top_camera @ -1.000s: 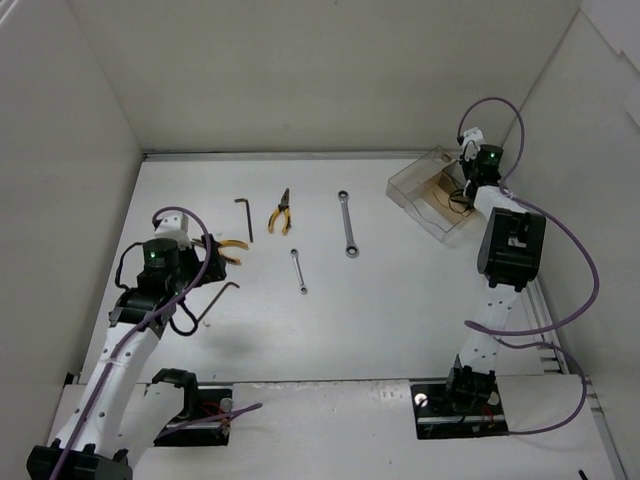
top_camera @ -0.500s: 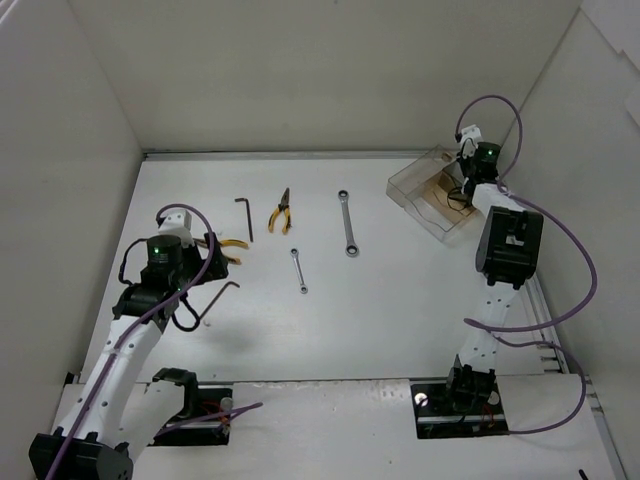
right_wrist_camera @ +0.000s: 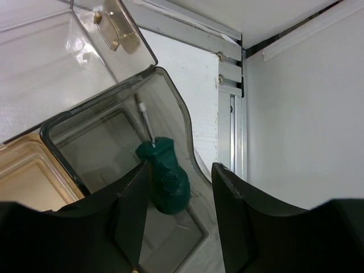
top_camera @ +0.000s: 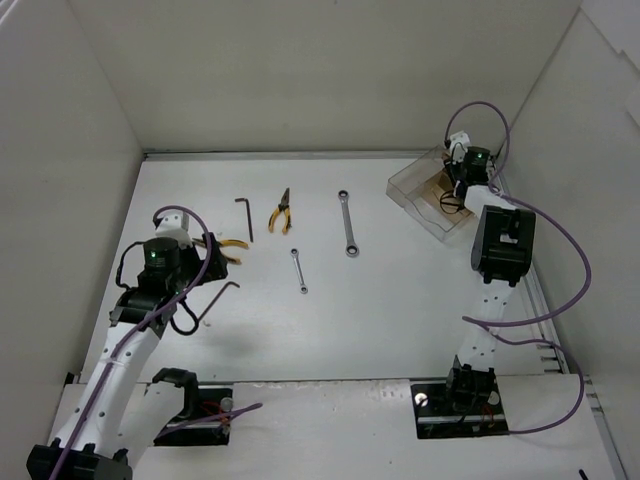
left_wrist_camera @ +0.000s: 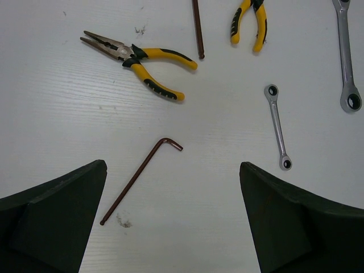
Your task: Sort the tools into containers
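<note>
The green-handled screwdriver (right_wrist_camera: 165,177) lies inside the clear smoky container (right_wrist_camera: 170,102), which stands at the back right (top_camera: 415,187). My right gripper (right_wrist_camera: 182,169) hangs over it, open; the handle rests by the left finger (right_wrist_camera: 128,210) and is clear of the right one. My left gripper (left_wrist_camera: 173,166) is open above the table, with a brown hex key (left_wrist_camera: 139,182) lying just ahead between its fingers. On the table are yellow-handled pliers (left_wrist_camera: 136,60), a second pair (left_wrist_camera: 249,20), a small wrench (left_wrist_camera: 277,125), a large wrench (left_wrist_camera: 346,57) and another hex key (left_wrist_camera: 197,28).
From above, the tools lie in a loose row from the left pliers (top_camera: 230,247) to the large wrench (top_camera: 348,225). White walls close in the table on three sides. A metal rail (right_wrist_camera: 230,108) runs along the right edge beside the container.
My right gripper has opened and the screwdriver now lies loose in the container; the right wrist has shifted slightly left. The left arm has barely moved.
</note>
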Robot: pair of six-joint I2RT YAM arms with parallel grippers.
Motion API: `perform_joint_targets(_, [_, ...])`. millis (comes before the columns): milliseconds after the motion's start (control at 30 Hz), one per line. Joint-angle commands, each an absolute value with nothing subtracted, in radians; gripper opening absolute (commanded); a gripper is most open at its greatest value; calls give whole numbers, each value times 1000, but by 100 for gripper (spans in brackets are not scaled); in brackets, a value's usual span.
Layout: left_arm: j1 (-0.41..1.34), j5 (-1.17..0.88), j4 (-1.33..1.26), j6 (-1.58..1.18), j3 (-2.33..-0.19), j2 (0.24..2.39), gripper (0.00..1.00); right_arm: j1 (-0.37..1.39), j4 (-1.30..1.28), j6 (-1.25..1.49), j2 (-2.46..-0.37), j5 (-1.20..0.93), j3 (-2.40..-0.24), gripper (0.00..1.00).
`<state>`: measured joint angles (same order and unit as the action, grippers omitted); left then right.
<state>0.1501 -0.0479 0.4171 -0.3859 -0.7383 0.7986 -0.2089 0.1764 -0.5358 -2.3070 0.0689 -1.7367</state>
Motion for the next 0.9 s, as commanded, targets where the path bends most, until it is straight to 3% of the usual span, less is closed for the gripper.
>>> perform_joint_targets(0, [156, -34, 400, -403, -767, 782, 100, -195, 241, -518, -2257, 61, -1789, 44])
perform_joint_targets(433, [156, -11, 509, -411, -873, 856, 100, -110, 169, -370, -1953, 17, -1690, 54])
perform_joint_targets(500, [156, -5, 537, -420, -893, 891, 100, -63, 140, -310, -1901, 35, -1678, 62])
perform_joint_targets(733, [156, -5, 511, -419, -873, 891, 100, 87, -29, 26, -1801, 39, -1669, 70])
perform_joint_targets(867, [156, -5, 514, -393, -865, 891, 100, 150, -104, 81, -1743, 37, -1617, 73])
